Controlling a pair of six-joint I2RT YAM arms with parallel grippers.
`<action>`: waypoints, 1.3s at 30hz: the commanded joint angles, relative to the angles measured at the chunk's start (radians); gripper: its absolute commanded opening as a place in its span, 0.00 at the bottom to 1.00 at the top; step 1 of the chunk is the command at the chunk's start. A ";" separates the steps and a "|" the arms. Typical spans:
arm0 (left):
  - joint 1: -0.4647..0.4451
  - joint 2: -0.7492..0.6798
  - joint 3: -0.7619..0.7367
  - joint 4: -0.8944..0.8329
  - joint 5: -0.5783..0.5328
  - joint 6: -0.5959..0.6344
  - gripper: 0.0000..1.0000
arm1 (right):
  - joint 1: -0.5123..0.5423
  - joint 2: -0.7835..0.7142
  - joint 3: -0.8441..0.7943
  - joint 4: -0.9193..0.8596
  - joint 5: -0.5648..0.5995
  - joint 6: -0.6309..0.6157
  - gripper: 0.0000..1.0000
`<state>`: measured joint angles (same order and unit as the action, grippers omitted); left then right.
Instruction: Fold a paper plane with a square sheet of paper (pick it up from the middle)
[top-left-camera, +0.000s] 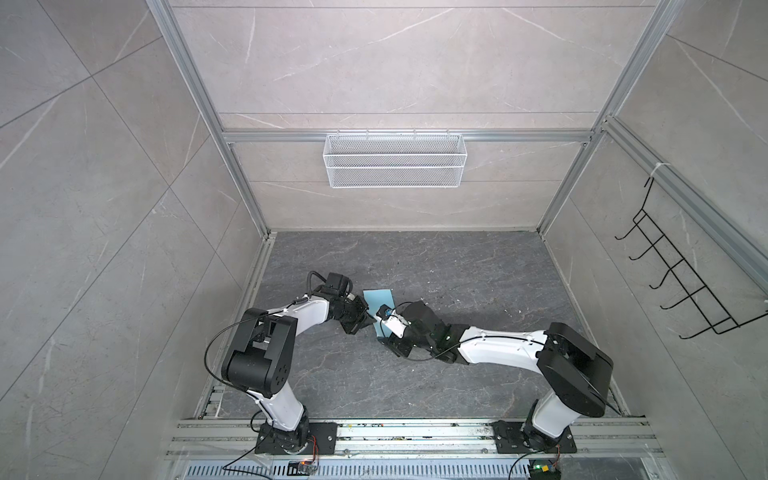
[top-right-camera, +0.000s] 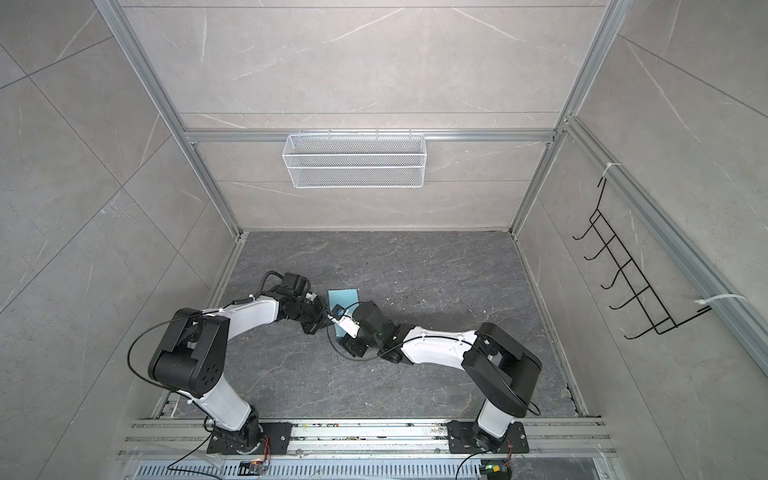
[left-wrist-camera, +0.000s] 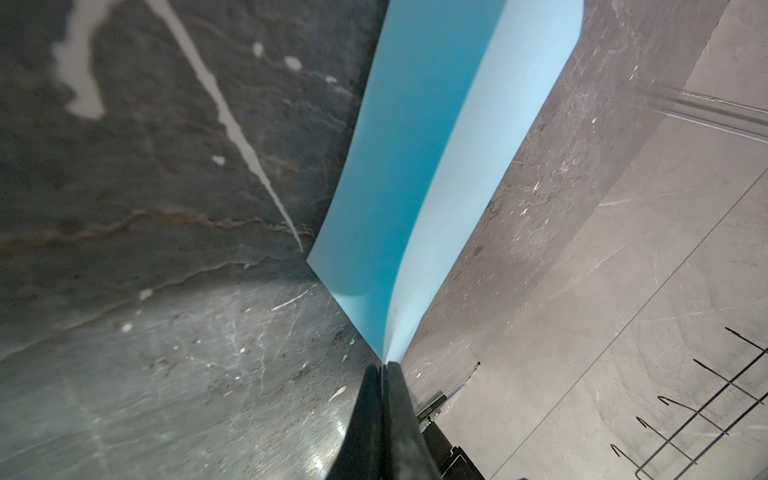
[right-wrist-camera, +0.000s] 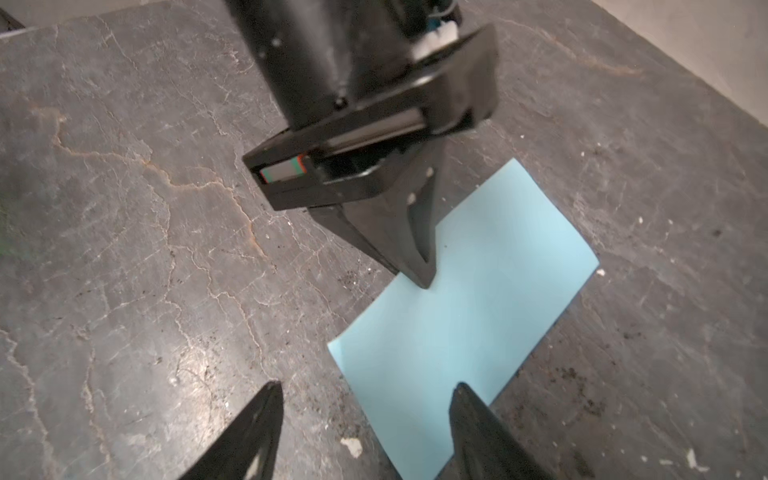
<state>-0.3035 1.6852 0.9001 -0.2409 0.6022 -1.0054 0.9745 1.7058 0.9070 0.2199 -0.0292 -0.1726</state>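
Out to the left of the white mesh basket (top-left-camera: 395, 166), the left arm (top-left-camera: 291, 316) stretches in low over the dark stone table (top-left-camera: 478, 270). The left gripper (right-wrist-camera: 424, 279) is clamped tight, grasping one long edge of the sheet of paper (right-wrist-camera: 478, 316). The left wrist view has it plainly: both black fingertips (left-wrist-camera: 365, 395) pressed together, with the light-blue paper (left-wrist-camera: 395, 166) nipped between them and curling up from the table at that edge. In both top views the sheet (top-left-camera: 378, 300) (top-right-camera: 343, 297) lies on the table in front of the basket, below its middle, mostly flat and largely covered by the two wrists. Just right of that comes the right gripper (right-wrist-camera: 365, 386), and it is released, jaws spread wide, grasping nothing. One fingertip (right-wrist-camera: 469, 409) stands over the end of the sheet, the other (right-wrist-camera: 266, 409) over bare stone beside it. Whether that first tip touches the paper, I cannot tell. Behind it the right arm (top-left-camera: 498, 349) runs back toward its base, out past the basket's right end. Further right again, a black hook rack (top-left-camera: 685, 282) hangs on the side wall.
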 joint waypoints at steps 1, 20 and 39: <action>-0.004 -0.014 0.035 -0.035 -0.007 -0.023 0.00 | 0.032 0.070 0.010 0.052 0.119 -0.093 0.67; -0.003 -0.001 0.041 -0.043 -0.006 -0.017 0.00 | 0.047 0.129 0.017 0.141 0.216 -0.073 0.25; -0.003 0.014 0.055 -0.076 -0.019 0.008 0.01 | 0.047 0.098 -0.011 0.177 0.244 -0.034 0.20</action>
<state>-0.3035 1.6920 0.9245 -0.2932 0.5877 -1.0168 1.0199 1.8252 0.9066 0.3721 0.1989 -0.2283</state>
